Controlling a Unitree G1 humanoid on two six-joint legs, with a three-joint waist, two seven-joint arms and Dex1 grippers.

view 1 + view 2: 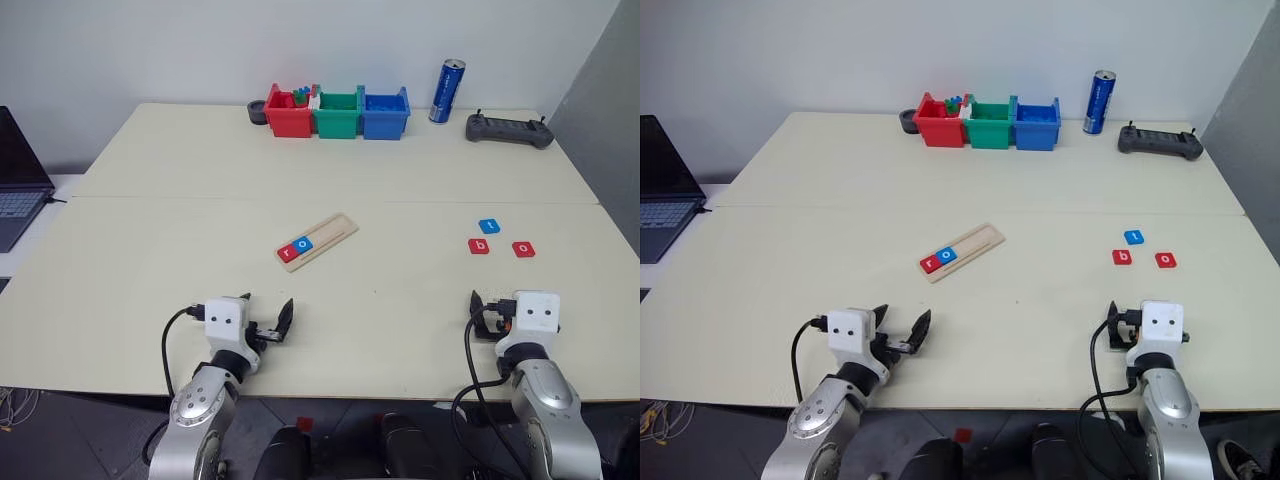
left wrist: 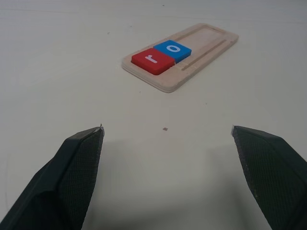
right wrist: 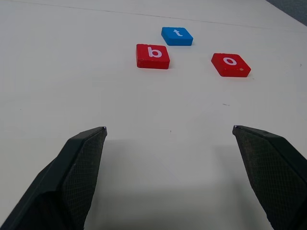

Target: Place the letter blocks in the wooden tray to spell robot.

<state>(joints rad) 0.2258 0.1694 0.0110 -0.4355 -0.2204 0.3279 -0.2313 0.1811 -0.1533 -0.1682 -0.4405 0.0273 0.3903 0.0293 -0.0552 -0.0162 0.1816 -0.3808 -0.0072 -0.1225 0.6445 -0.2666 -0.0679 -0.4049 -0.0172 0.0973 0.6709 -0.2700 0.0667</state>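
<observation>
Two tiles set, three waiting on the table
Our left gripper (image 2: 165, 136) and right gripper (image 3: 168, 132) gape empty; the long light-wood tray (image 2: 206, 45) holds red r (image 2: 152, 60) and blue o (image 2: 172, 49).

I'm looking along my left tool (image 2: 165, 136), its two black fingers (image 2: 72, 177) spread wide over bare worktop (image 2: 57, 72). Ahead lies the wooden tray (image 2: 201, 62), holding a red r block (image 2: 152, 60) touching a blue o block (image 2: 172, 49) at its near end.
</observation>
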